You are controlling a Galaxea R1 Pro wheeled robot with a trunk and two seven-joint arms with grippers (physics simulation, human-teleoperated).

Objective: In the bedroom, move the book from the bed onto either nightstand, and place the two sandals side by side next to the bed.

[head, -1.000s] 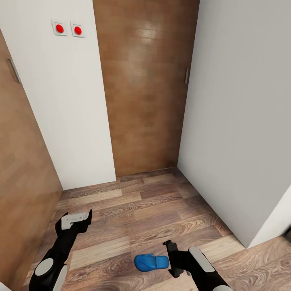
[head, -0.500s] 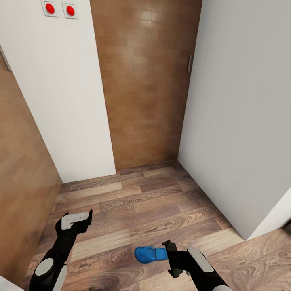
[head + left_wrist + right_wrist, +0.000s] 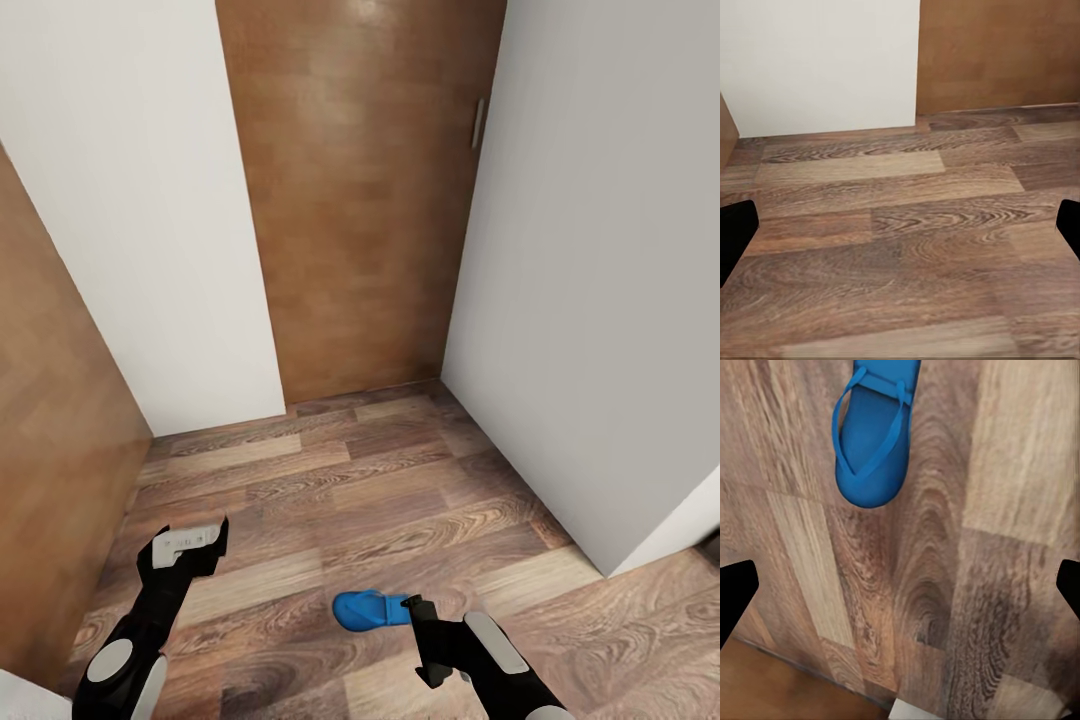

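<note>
One bright blue sandal (image 3: 366, 610) lies flat on the wood-plank floor, seen closer as the sandal (image 3: 874, 439) in the right wrist view, strap up. My right gripper (image 3: 420, 640) hovers just beside its near end, open, fingers spread wide with nothing between them; its gap (image 3: 900, 592) is over bare floor short of the sandal. My left gripper (image 3: 188, 545) hangs open over the floor at the left, apart from the sandal, and its gap (image 3: 900, 225) holds only planks. The book, the bed and the nightstand are out of view.
A tan wooden door (image 3: 360, 200) stands straight ahead between two white walls (image 3: 150, 220), with a white wall corner (image 3: 600, 300) jutting in at the right. Another brown wooden panel (image 3: 50, 450) runs close along the left.
The whole picture has slid upward, so the camera moved; two red wall buttons left the top edge. The sandal stays put on the floor, and the right gripper now overlaps its near end.
</note>
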